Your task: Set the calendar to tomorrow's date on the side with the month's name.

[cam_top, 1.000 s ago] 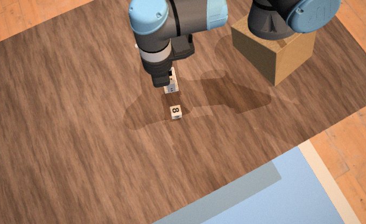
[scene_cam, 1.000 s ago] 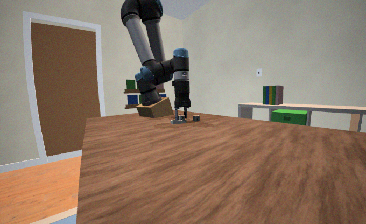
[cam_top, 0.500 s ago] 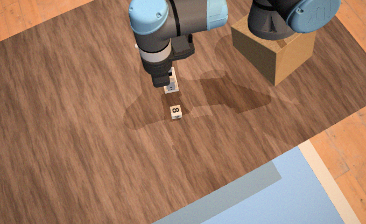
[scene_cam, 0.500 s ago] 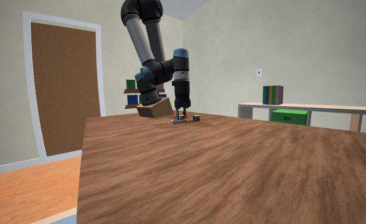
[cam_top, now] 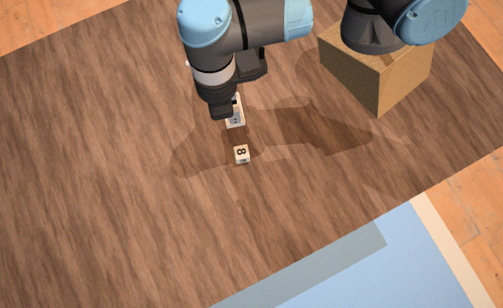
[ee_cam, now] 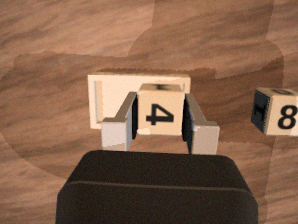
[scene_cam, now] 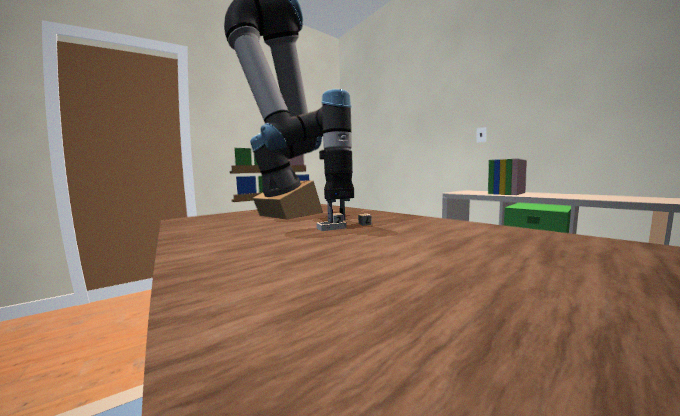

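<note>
From my wrist view, the tray [ee_cam: 100, 96] sits left on the tabletop [ee_cam: 53, 30], and my claw [ee_cam: 160, 125] has its fingers pressed against the 4 cube [ee_cam: 160, 111] standing in it. The 8 cube [ee_cam: 276, 111] stands apart right, beside the tray, nothing between them.

One cube [ee_cam: 158, 111] in tray [ee_cam: 107, 90], other cube [ee_cam: 278, 112] outside

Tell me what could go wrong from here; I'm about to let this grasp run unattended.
1. The end effector is closing on the "4" cube that sits in the tray; lifting may drag or tip the tray.
2. The "8" cube lies outside on the table, so a low swing could knock it.
</note>
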Tool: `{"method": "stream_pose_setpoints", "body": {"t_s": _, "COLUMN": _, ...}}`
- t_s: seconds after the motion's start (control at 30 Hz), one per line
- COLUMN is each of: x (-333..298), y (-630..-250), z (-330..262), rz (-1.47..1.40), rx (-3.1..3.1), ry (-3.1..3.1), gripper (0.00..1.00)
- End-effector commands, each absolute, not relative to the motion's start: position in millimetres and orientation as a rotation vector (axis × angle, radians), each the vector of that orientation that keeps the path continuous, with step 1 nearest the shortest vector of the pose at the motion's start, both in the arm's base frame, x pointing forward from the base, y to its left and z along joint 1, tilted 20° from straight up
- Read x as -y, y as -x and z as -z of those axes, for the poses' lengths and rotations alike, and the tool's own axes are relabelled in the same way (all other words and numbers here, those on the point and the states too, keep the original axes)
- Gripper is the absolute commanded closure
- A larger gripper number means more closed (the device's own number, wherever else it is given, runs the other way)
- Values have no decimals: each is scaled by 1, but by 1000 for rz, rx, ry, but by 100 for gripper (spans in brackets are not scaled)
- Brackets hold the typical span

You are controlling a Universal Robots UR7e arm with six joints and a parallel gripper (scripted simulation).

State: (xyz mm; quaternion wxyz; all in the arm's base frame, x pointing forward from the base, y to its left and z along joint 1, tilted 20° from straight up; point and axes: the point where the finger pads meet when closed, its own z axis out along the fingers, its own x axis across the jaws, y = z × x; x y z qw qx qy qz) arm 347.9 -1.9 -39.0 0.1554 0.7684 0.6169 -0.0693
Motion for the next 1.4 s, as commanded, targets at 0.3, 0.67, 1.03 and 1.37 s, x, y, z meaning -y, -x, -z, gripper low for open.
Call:
{"method": "stream_pose_setpoints", "body": {"t_s": 0.3, "x": 2, "y": -346, "z": 40, "rz": 200, "rx": -1768, "ry": -2202, "gripper": 43}}
{"method": "stream_pose_setpoints", "body": {"t_s": 0.67, "x": 1, "y": -347, "z": 38, "rz": 198, "rx": -1767, "ry": -2201, "gripper": 43}}
{"method": "stream_pose_setpoints", "body": {"t_s": 1.03, "x": -4, "y": -348, "z": 20, "rz": 193, "rx": -1766, "ry": -2198, "gripper": 43}}
{"method": "stream_pose_setpoints", "body": {"t_s": 1.37, "x": -15, "y": -345, "z": -9, "rz": 193, "rx": -1766, "ry": -2198, "gripper": 43}}
